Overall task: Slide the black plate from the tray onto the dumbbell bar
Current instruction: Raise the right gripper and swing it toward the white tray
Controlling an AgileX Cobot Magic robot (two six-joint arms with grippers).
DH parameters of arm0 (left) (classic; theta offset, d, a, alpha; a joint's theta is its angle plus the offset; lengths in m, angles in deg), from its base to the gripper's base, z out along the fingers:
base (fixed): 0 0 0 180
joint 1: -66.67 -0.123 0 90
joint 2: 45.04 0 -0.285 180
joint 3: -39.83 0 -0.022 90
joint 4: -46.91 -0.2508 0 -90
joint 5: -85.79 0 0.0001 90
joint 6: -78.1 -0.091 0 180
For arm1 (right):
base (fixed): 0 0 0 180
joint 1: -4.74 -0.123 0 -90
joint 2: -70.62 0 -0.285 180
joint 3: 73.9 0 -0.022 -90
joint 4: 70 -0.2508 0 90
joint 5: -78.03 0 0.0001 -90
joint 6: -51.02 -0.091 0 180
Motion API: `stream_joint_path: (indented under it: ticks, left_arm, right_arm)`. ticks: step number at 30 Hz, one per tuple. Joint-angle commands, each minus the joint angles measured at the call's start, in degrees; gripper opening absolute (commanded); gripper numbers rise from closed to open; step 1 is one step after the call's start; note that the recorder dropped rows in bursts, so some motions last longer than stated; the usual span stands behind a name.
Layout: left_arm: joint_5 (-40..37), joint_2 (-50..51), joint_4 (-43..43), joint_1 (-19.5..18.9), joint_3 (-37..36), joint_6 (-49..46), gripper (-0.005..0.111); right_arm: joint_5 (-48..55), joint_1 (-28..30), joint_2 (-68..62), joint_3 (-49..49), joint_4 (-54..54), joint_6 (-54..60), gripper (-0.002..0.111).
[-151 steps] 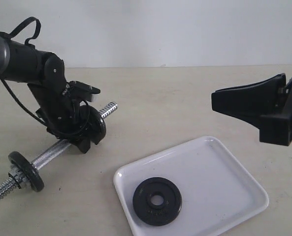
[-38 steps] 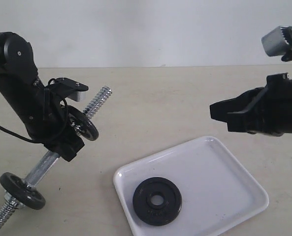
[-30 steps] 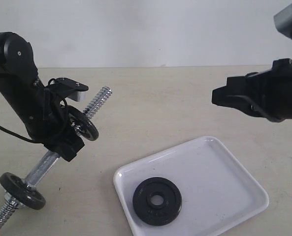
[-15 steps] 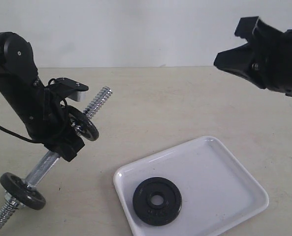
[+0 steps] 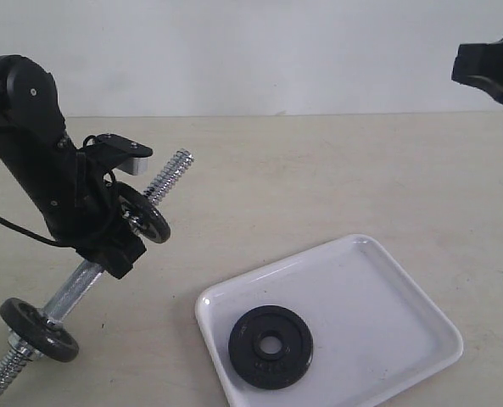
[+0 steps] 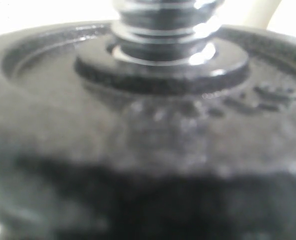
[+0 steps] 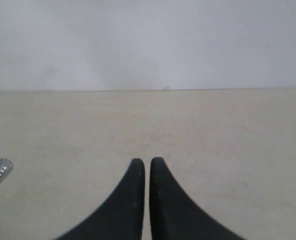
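Black plate [image 5: 271, 346] lay flat in the near-left part of the white tray [image 5: 387, 314] on the tabletop [image 5: 319, 170], untouched; farther left, the left pincer [image 5: 118, 253] was clamped on the tilted dumbbell bar [image 5: 71, 290], which carried two other discs [image 5: 39, 329]; that made three discs, one tray, one bar; beyond, the right pincer [image 7: 147, 170] hung high, closed and empty; pickup looked not yet begun, so it needed to descend, open and grip the plate.

left pincer [image 5: 108, 252]: seemingly clamped | right pincer [image 7: 147, 166]: high, closed
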Motion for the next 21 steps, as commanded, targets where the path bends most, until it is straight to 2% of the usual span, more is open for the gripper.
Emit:
stream_joint_path:
  ticks: [1, 3, 5, 7, 10, 11, 12, 13, 17, 18, 19, 20, 21]
  left_arm:
    - [-0.16, -3.4, 2.73, 0.33, 1.26, 0.17, 0.004]
    - [-0.28, -3.4, 2.71, 0.33, 1.26, 0.17, 0.004]
    - [-0.29, -3.4, 2.91, 0.33, 1.26, 0.17, 0.004]
    - [-0.29, -3.4, 2.91, 0.33, 1.26, 0.17, 0.004]
    - [-0.39, -3.4, 2.92, 0.33, 1.26, 0.17, 0.004]
    - [-0.41, -3.4, 3.02, 0.33, 1.26, 0.17, 0.004]
    - [-0.41, -3.4, 3.14, 0.33, 1.26, 0.17, 0.004]
    - [-0.41, -3.4, 3.14, 0.33, 1.26, 0.17, 0.004]
    - [-0.41, -3.4, 6.33, 0.33, 1.26, -2.01, 0.004]
    - [-0.62, -3.4, 7.16, 0.33, 1.26, -2.55, 0.004]
    - [-0.62, -3.4, 7.43, 0.33, 1.26, -2.55, 0.004]
    - [-0.62, -3.4, 7.43, 0.33, 1.26, -2.55, 0.004]
    - [-0.62, -3.4, 7.43, 0.33, 1.26, -2.55, 0.004]
  right_arm:
    - [-0.66, 0.39, 0.18, -1.07, 2.02, 20.92, 0.0]
    - [-0.55, 0.39, 0.18, -1.07, 2.02, 32.14, 0.0]
    - [0.66, 0.39, 0.18, -1.07, 2.02, 54.16, 0.0]
    - [3.66, 0.39, 0.18, -1.07, 2.02, 66.56, 0.0]
    - [11.02, -1.28, 0.18, -1.07, 2.02, 75.52, 0.0]
    - [17.55, -3.71, 0.18, -1.07, 2.02, 78.23, 0.0]
    - [25.02, -5.88, 0.18, -1.07, 2.02, 76.87, 0.0]
    - [27.86, -6.9, 0.18, -1.07, -0.65, 74.21, 0.0]
    - [26.06, -7.42, 0.18, -1.09, -18.36, 53.22, 0.0]
    - [27.4, -7.42, 0.18, -1.09, -27.18, 50.61, 0.0]
    - [28.58, -7.42, 0.18, -1.09, -32.31, 51.46, 0.0]
    - [31.82, -7.42, 0.18, -1.09, -43.24, 55.14, 0.0]
    - [33.1, -7.42, 0.18, -1.09, -48.01, 57.65, 0.0]
